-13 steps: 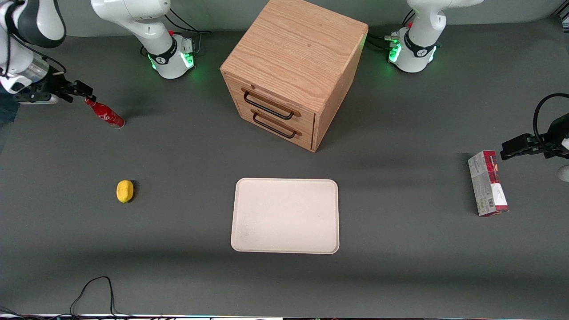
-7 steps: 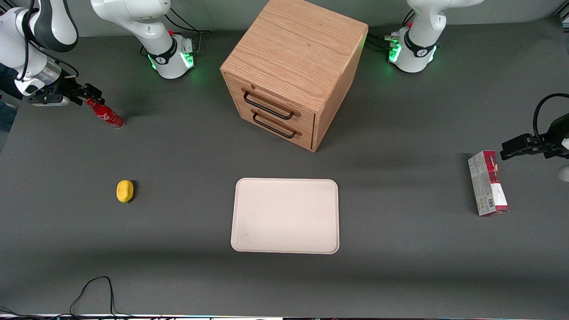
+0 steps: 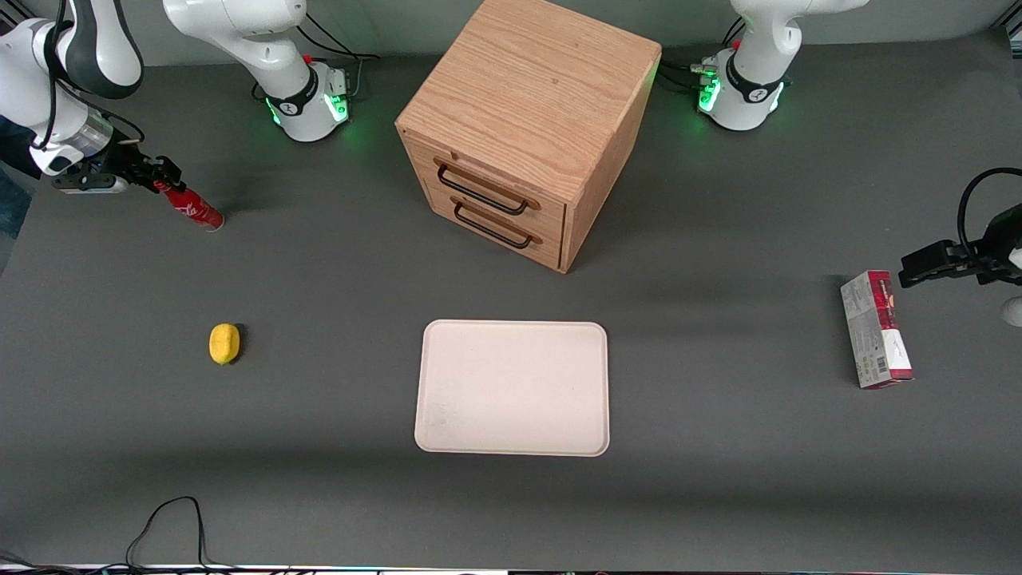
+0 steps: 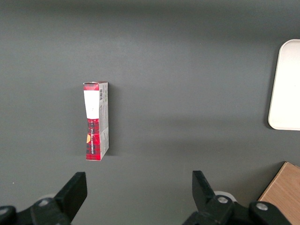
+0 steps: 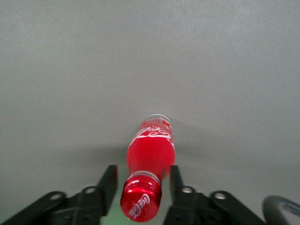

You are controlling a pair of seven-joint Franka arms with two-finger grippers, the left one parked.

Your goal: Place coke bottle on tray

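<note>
Both fingers (image 5: pixel 108 180) of gripper (image 5: pixel 140 180) spread wide, straddling coke bottle (image 5: pixel 150 152) neck, not clamped.

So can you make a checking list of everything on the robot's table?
Surface: dark grey table, flat.
Job's things: coke bottle standing toward the working arm's end; tray bare, nearer the front camera than the cabinet.
Clutter: yellow lemon; red-and-grey carton lying toward the parked arm's end.
Claw: claw at the bottle's neck, fingers open either side, not yet squeezing.
Cables: black cable at the table's near edge.
Surroundings: blue cloth past the table's left edge, pale wall behind.
</note>
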